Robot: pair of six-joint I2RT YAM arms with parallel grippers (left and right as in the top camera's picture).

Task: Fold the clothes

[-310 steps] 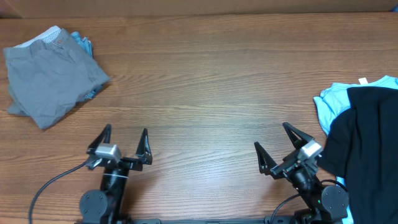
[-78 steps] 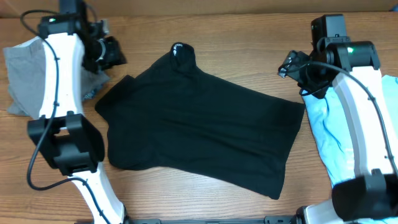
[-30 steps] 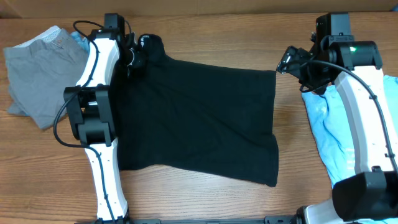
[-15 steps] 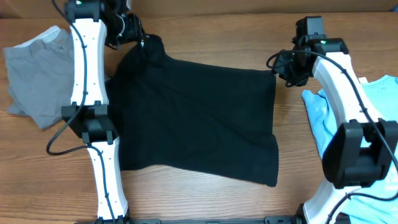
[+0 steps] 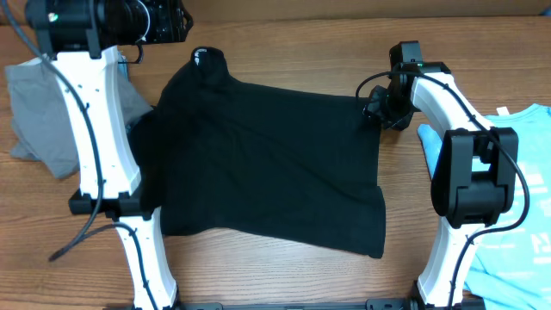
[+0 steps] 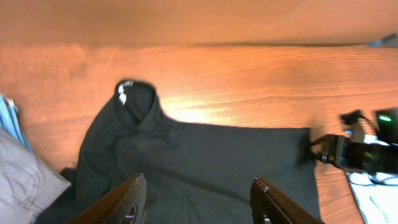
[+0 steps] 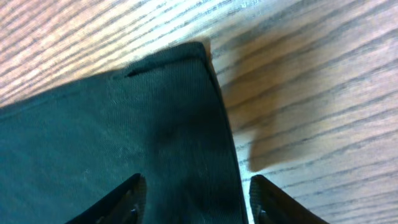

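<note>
A black T-shirt (image 5: 267,164) lies spread flat on the wooden table, its collar (image 5: 207,60) at the top left. My left gripper (image 5: 176,21) is open and empty, raised high above the collar. In the left wrist view its fingers (image 6: 198,186) frame the shirt (image 6: 205,168) from far above. My right gripper (image 5: 377,108) is low over the shirt's top right corner. In the right wrist view its open fingers (image 7: 196,186) straddle the shirt's edge (image 7: 124,124) just below the corner (image 7: 199,48).
A crumpled grey garment (image 5: 43,120) lies at the far left, with a bit of blue cloth (image 6: 9,118) beside it. A light blue shirt (image 5: 516,164) lies at the right edge. Bare wood runs along the back and front of the table.
My left gripper has lifted up and away from the collar, which lies on the table. My right gripper has moved down onto the shirt's top right corner.
</note>
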